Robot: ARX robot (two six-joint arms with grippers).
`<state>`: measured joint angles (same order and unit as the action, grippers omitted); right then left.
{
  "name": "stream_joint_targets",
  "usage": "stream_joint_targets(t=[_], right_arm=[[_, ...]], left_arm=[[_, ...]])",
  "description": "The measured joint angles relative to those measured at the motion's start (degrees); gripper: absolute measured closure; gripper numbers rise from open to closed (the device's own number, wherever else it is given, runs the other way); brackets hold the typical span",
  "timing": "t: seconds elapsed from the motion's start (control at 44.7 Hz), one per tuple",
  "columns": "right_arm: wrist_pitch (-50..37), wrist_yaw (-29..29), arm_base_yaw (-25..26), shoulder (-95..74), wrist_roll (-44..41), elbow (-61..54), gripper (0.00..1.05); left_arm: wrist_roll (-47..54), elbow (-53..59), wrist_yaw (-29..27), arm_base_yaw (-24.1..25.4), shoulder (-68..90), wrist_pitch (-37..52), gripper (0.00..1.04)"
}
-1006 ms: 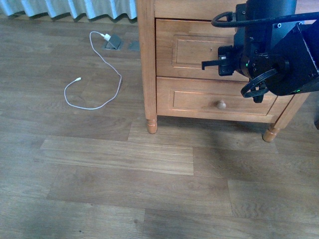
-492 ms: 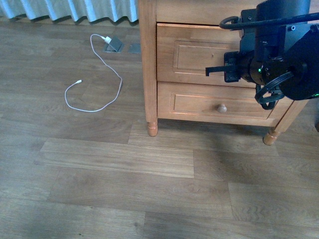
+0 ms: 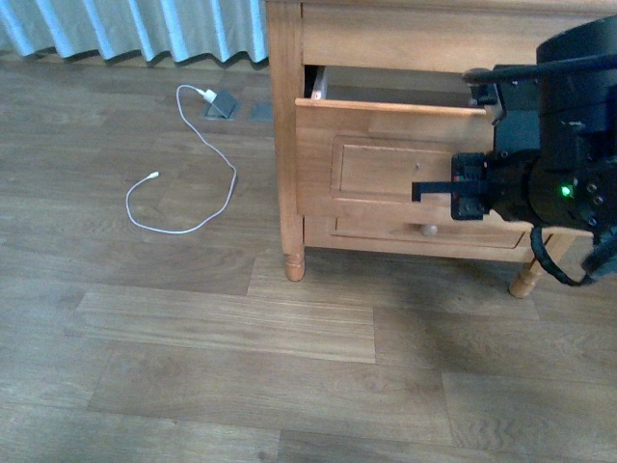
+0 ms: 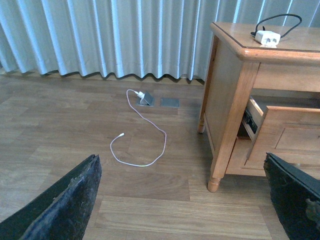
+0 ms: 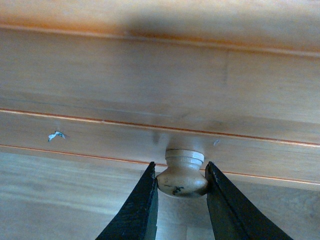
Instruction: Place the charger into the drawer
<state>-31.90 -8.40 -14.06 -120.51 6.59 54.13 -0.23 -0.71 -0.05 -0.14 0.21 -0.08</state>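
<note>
Clamping the knob (image 5: 182, 176) of the drawer (image 3: 386, 145), the right jaws pinch both its sides; left jaws gape empty; drawer interior mostly hidden.

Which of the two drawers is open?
The upper, taller drawer: it sticks out with a dark gap behind its front, and the right pincer grips its knob. The shallow lower drawer sits shut.

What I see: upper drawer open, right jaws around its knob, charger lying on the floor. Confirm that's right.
Not quite. The charger lies on top of the cabinet, as the left wrist view shows; the thing on the floor is the long white cable. The rest holds: the drawer is open and the right gripper has its jaws around the knob.
</note>
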Motion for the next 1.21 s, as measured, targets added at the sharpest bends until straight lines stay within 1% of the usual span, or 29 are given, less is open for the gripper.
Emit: stream_joint_targets(t=[0.224, 0.469, 0.738, 0.76, 0.805, 0.827, 0.916, 0.939, 0.961, 1.006, 1.073, 1.095, 1.185, 1.207], right_arm=[[1.6, 3.0, 0.3, 7.6, 1.2, -9.3, 0.82], [1.3, 6.0, 0.5, 15.1, 1.4, -19.1, 0.82], [1.3, 8.5, 0.7, 21.2, 1.9, -26.3, 0.82], [1.3, 8.5, 0.8, 21.4, 1.9, -26.5, 0.8], [1.7, 7.8, 1.1, 22.6, 2.9, -27.0, 0.71], [1.8, 7.5, 1.2, 23.0, 3.0, -27.2, 0.69], [3.4, 6.5, 1.9, 27.5, 4.3, -27.7, 0.55], [3.6, 6.5, 1.9, 28.0, 4.3, -27.8, 0.53], [4.4, 6.6, 2.1, 29.5, 4.9, -28.1, 0.48], [5.9, 6.8, 2.3, 31.5, 5.4, -28.4, 0.41], [8.3, 7.5, 2.3, 34.6, 5.9, -29.1, 0.3], [8.7, 7.8, 2.3, 35.1, 6.1, -29.2, 0.28], [12.6, 9.2, 2.5, 40.6, 6.7, -30.1, 0.12], [13.1, 9.4, 2.5, 41.3, 6.8, -30.1, 0.1]], left_arm=[[0.0, 0.0, 0.0, 0.0, 0.0, 0.0, 0.06], [0.0, 0.0, 0.0, 0.0, 0.0, 0.0, 0.06], [0.0, 0.0, 0.0, 0.0, 0.0, 0.0, 0.06], [0.0, 0.0, 0.0, 0.0, 0.0, 0.0, 0.06], [0.0, 0.0, 0.0, 0.0, 0.0, 0.0, 0.06], [0.0, 0.0, 0.0, 0.0, 0.0, 0.0, 0.06], [0.0, 0.0, 0.0, 0.0, 0.0, 0.0, 0.06], [0.0, 0.0, 0.0, 0.0, 0.0, 0.0, 0.06], [0.0, 0.0, 0.0, 0.0, 0.0, 0.0, 0.06], [0.0, 0.0, 0.0, 0.0, 0.0, 0.0, 0.06], [0.0, 0.0, 0.0, 0.0, 0.0, 0.0, 0.06], [0.0, 0.0, 0.0, 0.0, 0.0, 0.0, 0.06], [0.0, 0.0, 0.0, 0.0, 0.0, 0.0, 0.06], [0.0, 0.0, 0.0, 0.0, 0.0, 0.0, 0.06]])
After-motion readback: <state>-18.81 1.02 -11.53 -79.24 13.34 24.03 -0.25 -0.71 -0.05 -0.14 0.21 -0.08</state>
